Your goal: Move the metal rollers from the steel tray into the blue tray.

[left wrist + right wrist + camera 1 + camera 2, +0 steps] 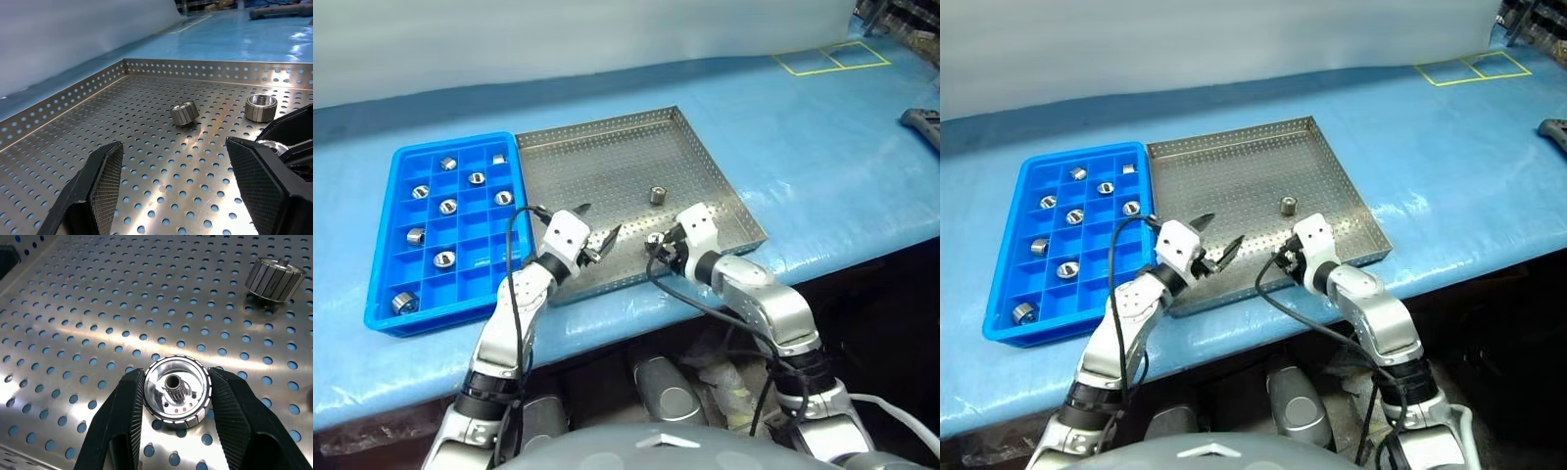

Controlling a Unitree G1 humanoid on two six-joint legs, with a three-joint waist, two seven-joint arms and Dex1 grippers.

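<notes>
Steel tray [607,166]: square, perforated sheet metal with low rim, carrying two free ribbed rollers. Blue tray [401,211]: gridded plastic, holding what look like nine rollers [448,207] in separate cells. Right gripper [177,399]: black textured fingers pinching a shiny hollow-cored roller [177,390] on the steel floor; left gripper [585,233] spread, empty.

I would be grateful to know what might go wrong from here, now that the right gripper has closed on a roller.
1. The right gripper pinches the metal roller only by its curved rim, so it may slip out on lifting.
2. The open left gripper hovers close beside it over the steel tray; the arms might collide.
3. Several blue tray compartments are already filled; a drop could double up.
</notes>
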